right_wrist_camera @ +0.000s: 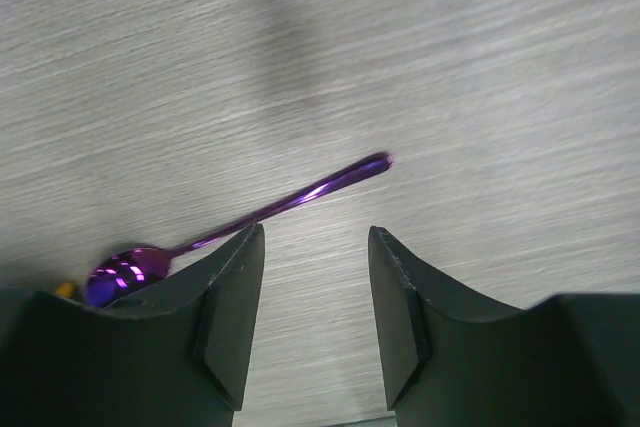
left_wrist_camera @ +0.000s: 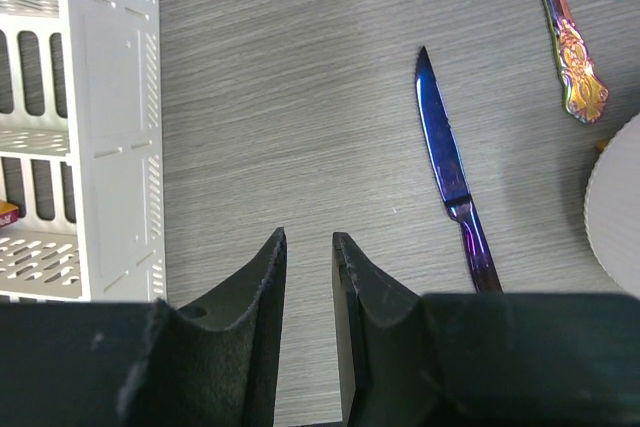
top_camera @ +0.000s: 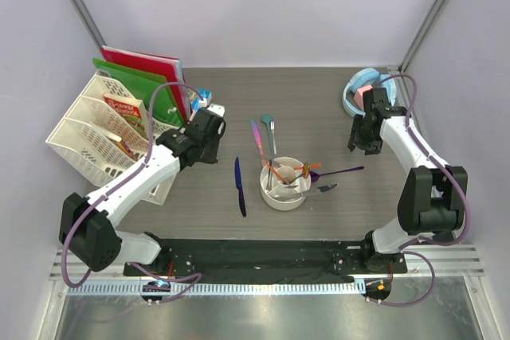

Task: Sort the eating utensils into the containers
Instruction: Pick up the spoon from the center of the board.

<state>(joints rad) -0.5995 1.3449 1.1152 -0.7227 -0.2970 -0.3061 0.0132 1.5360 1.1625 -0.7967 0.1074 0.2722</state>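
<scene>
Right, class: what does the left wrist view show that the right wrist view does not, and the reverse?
Only the left wrist view: a dark blue knife, an iridescent handle, the white lattice rack and the white cup at the edge. Only the right wrist view: a purple spoon. Both: the grey table and that arm's own empty gripper, the left gripper narrowly parted, the right gripper wider.

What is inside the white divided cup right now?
Orange pieces and a silver piece stick out over the rim of the cup. Their lower ends are hidden by its walls, so which compartments they sit in cannot be told.
</scene>
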